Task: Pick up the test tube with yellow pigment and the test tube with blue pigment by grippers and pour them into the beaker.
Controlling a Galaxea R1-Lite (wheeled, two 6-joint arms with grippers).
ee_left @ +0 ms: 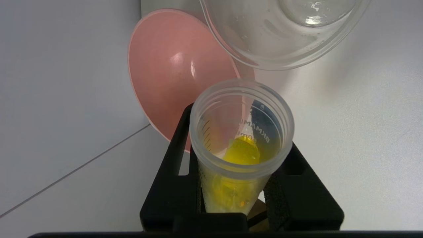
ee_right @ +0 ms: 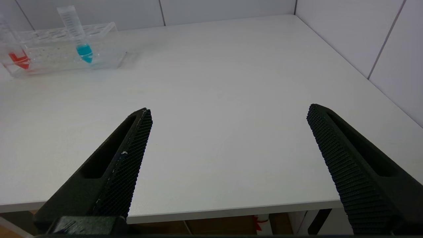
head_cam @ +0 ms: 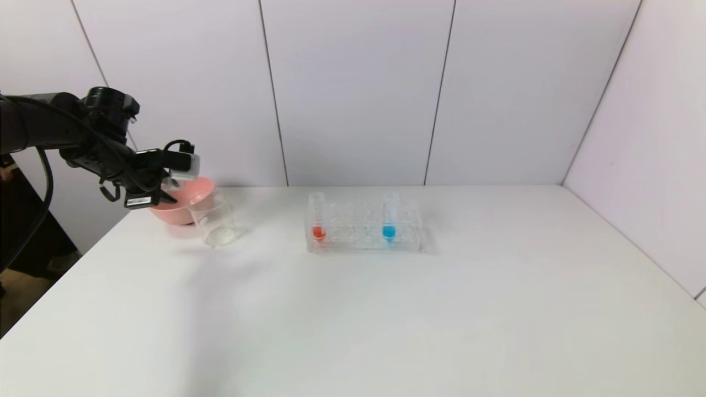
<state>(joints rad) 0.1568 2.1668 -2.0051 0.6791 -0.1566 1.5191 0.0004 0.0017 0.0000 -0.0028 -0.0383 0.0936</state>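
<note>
My left gripper [head_cam: 165, 193] is shut on the test tube with yellow pigment [ee_left: 241, 155], held tilted beside the pink bowl, its mouth turned toward the beaker's rim; yellow liquid lies inside the tube. The clear beaker [head_cam: 215, 220] stands on the table next to the gripper and fills the far part of the left wrist view [ee_left: 281, 36]. The test tube with blue pigment [head_cam: 389, 218] stands upright in the clear rack; it also shows in the right wrist view [ee_right: 79, 36]. My right gripper [ee_right: 228, 132] is open and empty above the table's near right edge, out of the head view.
A pink bowl [head_cam: 193, 196] sits behind the beaker at the table's far left. The clear rack [head_cam: 364, 229] at mid-table also holds a red-bottomed tube [head_cam: 318, 218]. White walls close the back and right sides.
</note>
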